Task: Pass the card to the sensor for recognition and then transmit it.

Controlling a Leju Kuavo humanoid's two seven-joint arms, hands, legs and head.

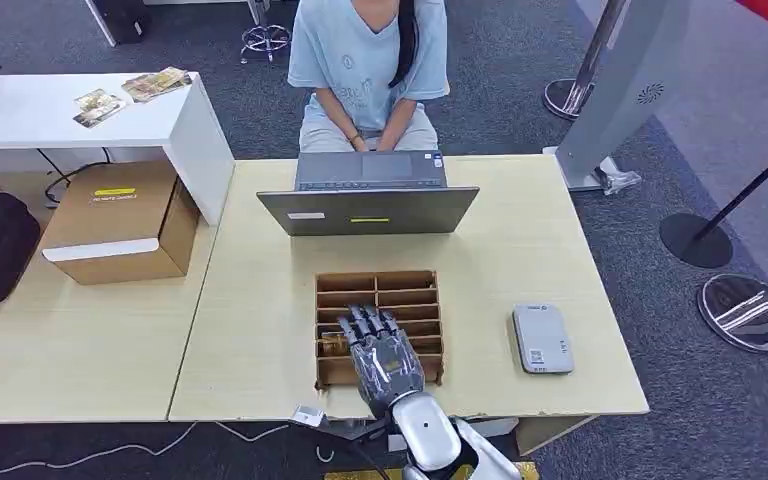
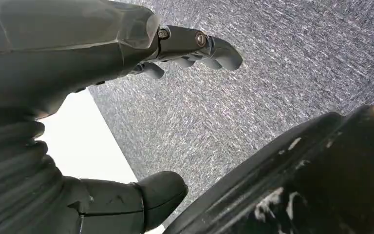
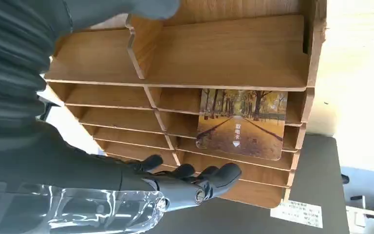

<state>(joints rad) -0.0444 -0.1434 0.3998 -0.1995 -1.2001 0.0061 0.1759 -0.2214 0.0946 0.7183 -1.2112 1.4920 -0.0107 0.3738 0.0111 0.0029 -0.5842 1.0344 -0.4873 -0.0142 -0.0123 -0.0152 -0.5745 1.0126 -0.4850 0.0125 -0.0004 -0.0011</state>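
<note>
Now, step in hand: you are at the pick-up; the card has not yet been taken from its slot, so nothing has gone to the sensor.
Right hand: your right hand (image 1: 384, 352) hovers over the wooden card rack (image 1: 331, 287), fingers stretched forward and slightly apart, holding nothing.
Card: the card (image 3: 242, 124), printed with an autumn avenue, stands in one of the rack's slots, its upper part sticking out above the divider; in the right wrist view the fingertips (image 3: 224, 174) lie near it but apart from it.
Left hand: your left hand (image 2: 126, 97) hangs over carpet with nothing in it, fingers loosely curved and apart from the thumb.
Sensor: the grey reader (image 1: 542, 338) lies flat on the table (image 1: 250, 330), well to the right of the rack.
Person: a person sits behind the laptop (image 1: 368, 208) at the far edge, probably the one to receive the card.
Next move: you will likely need to bring thumb and finger onto the card's exposed edge, pinch, and lift straight out of the slot.
Watch: the neighbouring dividers leave little room, so a skewed pull could jam the card.
</note>
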